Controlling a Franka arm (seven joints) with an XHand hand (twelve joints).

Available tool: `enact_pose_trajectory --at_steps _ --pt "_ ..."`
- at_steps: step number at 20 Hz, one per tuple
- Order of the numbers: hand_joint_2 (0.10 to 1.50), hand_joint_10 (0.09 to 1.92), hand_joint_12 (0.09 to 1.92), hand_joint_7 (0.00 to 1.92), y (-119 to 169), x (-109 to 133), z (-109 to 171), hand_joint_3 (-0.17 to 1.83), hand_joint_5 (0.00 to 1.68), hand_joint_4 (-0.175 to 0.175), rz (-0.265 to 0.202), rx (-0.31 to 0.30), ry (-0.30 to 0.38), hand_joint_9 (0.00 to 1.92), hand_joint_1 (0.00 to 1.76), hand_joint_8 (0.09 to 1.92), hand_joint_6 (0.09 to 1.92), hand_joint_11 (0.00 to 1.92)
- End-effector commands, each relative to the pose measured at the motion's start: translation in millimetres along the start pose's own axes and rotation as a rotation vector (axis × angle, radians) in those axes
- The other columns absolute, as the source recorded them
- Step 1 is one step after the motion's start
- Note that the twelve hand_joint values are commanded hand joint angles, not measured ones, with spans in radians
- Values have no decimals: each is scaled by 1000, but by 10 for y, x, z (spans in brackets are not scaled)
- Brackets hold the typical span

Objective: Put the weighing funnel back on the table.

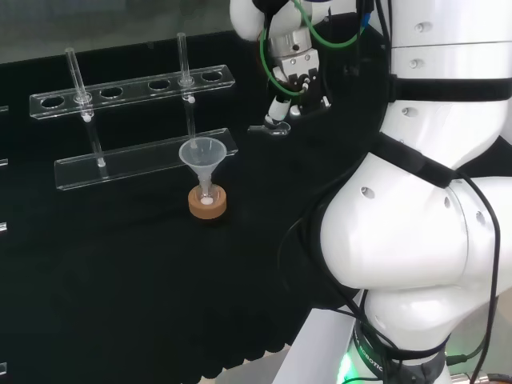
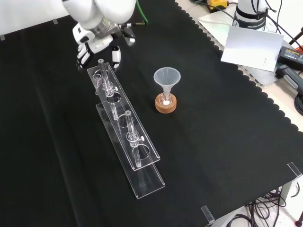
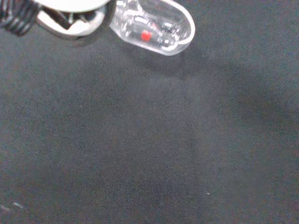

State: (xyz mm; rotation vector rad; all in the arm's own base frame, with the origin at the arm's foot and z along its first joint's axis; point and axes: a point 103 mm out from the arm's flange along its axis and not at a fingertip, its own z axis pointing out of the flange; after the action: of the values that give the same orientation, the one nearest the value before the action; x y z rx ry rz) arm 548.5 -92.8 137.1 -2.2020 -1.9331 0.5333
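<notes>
Under your hand (image 1: 293, 80), the weighing funnel (image 1: 269, 128) hangs just above bare surface (image 3: 149, 140).
Your fingers (image 1: 279, 107) pinch one end; its long axis runs level, pointing left in the head view. Straight down looks right; the big funnel (image 1: 202, 153) stands well apart.

The small clear scoop-shaped weighing funnel (image 1: 270, 128) is held at the fingers (image 1: 279, 107) of the black and white hand (image 1: 294, 80), with its long axis roughly level. In the wrist view, the weighing funnel (image 3: 156, 27) shows a rounded, closed end and transparent walls with a small red glint inside. It casts a blurred shadow on the black-cloth worktop (image 3: 140, 140) just beside it, so it sits a little above the cloth.
</notes>
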Motion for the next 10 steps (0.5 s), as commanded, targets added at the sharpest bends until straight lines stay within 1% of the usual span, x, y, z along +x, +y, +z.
enact_pose_trajectory --at_steps 1,4,10 --pt "561 558 1309 185 -503 -79 -330 558 394 -3 20 -32 28 519 844 662 137 373" --pt "562 577 1320 177 -707 -91 -464 555 389 -2 31 -54 33 502 834 659 122 367" --pt "565 587 1329 148 -1068 -109 -649 547 366 -2 56 -61 38 485 811 649 101 371"
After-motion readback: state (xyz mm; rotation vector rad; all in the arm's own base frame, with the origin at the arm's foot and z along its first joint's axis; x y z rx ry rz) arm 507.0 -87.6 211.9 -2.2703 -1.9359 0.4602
